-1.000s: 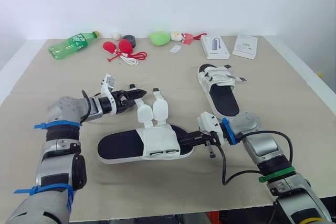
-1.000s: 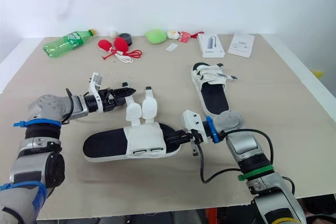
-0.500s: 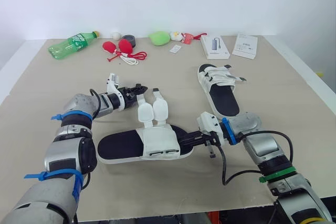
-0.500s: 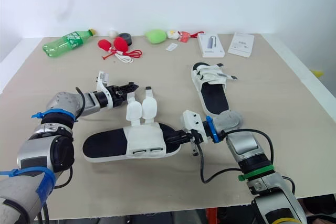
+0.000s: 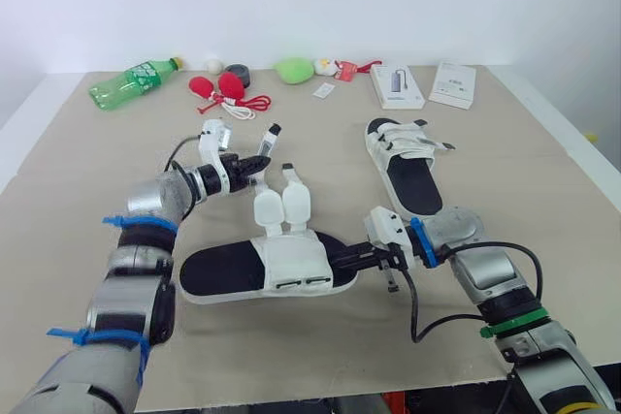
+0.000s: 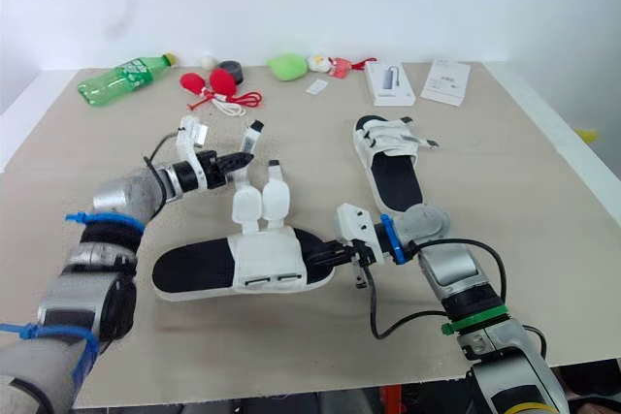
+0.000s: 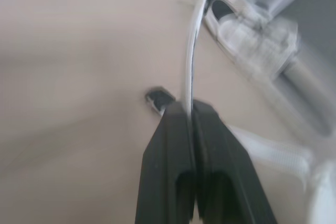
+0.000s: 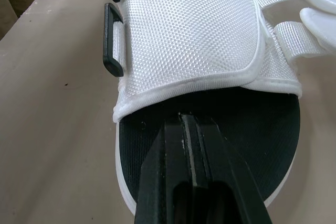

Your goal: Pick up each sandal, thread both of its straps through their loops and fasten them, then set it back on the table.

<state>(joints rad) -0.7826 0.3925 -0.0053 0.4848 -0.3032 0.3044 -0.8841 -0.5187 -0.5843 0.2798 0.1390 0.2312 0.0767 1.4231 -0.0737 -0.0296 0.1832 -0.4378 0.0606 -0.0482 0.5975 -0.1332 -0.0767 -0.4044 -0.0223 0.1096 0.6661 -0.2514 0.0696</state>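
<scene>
The left claw is pinched tight on one white strap of the near sandal. The strap's black tip stands lifted just past the fingertips. The head views show that much. The left wrist view adds the strap edge-on, a thin white line running straight out from between the closed fingers. The other strap lies slack on the tabletop just beside that claw, on its sandal side. The right claw is clamped shut on the sandal's toe end, and the sandal lies flat between the two claws. The right wrist view shows what the head views barely do: two black loops on the side of the white mesh upper away from the straps, both unthreaded. The second sandal lies beyond the right claw, well apart from it.
</scene>
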